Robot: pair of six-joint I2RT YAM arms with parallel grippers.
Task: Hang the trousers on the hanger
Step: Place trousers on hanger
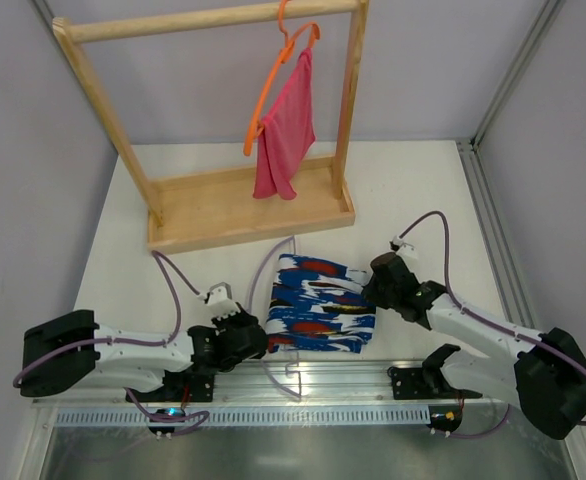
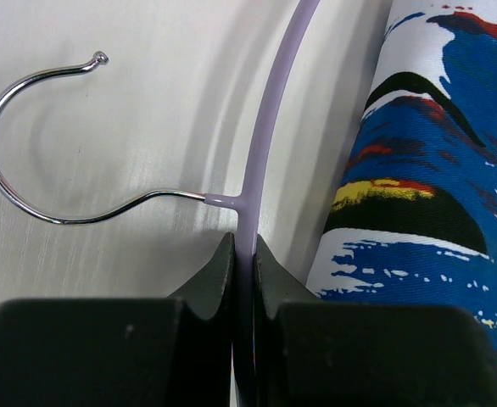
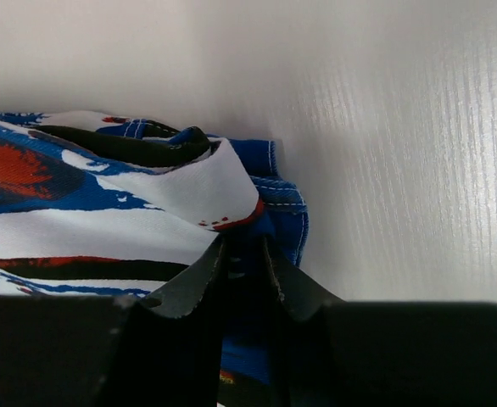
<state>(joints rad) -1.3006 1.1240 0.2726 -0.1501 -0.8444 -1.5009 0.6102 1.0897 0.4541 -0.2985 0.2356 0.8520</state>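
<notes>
The left gripper [image 2: 244, 253] is pressed onto the hanger [image 2: 267, 127] just below its hook [image 2: 28, 174], which is seen only in the left wrist view. The right gripper is part open at a hem of the folded trousers [image 3: 104, 220]. The trousers lie on the table [image 1: 413, 190] over the hanger's bottom bar. Behind them, an orange hanger [image 1: 271, 88] and a pink cloth [image 1: 285, 135] are hung on a rack [image 1: 243, 215].

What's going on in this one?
Two robot arms are working at a white table. The left gripper is shut on the thin pale lilac plastic hanger right by its metal hook. The right gripper is part open at an edge of the folded blue, white, red and black print trousers, which lie beside the hanger's arm, not yet hung on it.
</notes>
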